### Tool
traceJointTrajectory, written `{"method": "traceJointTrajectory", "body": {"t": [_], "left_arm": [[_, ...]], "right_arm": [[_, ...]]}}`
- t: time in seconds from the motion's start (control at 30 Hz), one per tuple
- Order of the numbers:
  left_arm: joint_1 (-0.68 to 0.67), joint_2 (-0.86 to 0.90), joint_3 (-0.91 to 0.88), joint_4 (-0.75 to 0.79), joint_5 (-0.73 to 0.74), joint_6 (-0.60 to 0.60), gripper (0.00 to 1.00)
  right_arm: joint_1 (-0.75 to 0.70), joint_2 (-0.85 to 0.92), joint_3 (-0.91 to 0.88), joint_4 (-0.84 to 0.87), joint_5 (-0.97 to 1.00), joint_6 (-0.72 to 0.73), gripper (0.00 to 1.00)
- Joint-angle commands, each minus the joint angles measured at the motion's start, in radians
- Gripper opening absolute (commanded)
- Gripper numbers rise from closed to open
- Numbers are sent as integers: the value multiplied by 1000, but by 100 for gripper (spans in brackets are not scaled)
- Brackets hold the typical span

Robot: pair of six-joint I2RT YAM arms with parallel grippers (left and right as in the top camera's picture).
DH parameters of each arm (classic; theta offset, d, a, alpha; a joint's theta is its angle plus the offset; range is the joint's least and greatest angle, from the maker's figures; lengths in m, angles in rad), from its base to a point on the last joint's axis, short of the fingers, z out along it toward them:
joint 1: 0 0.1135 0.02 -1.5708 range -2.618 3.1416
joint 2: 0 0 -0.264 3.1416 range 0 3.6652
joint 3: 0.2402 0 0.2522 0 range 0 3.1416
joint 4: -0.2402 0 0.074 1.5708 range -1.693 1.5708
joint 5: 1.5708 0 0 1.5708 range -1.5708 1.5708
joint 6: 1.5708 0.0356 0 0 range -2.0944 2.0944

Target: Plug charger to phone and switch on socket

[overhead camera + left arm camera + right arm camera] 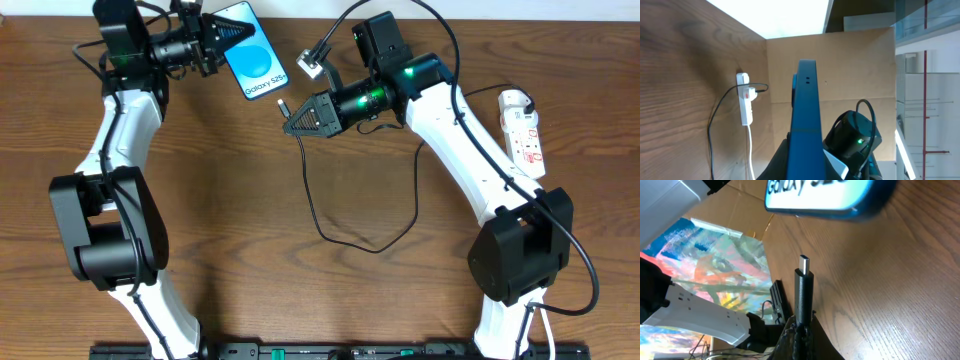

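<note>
The charger (804, 287) ends in a small, stiff, light plug. Its thin metal tip would likely bend if pushed in crooked, so the black moulded body is the place to hold. The right end effector (297, 113) is clenched there, with the tip aimed at the phone (252, 52) just ahead. The limp cable loops over the surface (250, 250). The phone looks smooth and probably slippery. The left end effector (214, 40) grasps its far end. The screen reads "Galaxy S25". The socket (524, 128) lies well apart.

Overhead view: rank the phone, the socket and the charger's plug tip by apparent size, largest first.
1. phone
2. socket, similar length but narrower; the phone may be nearer the camera, so these two are unsure
3. charger plug tip, clearly smallest
</note>
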Motion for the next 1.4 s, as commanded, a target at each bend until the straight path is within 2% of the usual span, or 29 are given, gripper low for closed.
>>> {"method": "traceJointTrajectory", "body": {"t": [0.0, 0.43, 0.97, 1.37], "left_arm": [[-7, -19, 15, 10, -6, -4, 7], [-18, -19, 15, 9, -6, 29, 7], [-24, -19, 15, 10, -6, -6, 7], [-42, -19, 15, 88, -11, -5, 7]], "right_arm": [[-3, -21, -1, 5, -43, -20, 1], [-3, -21, -1, 64, -57, 26, 1], [-11, -21, -1, 66, -23, 69, 1], [-17, -19, -1, 121, -1, 108, 1]]}}
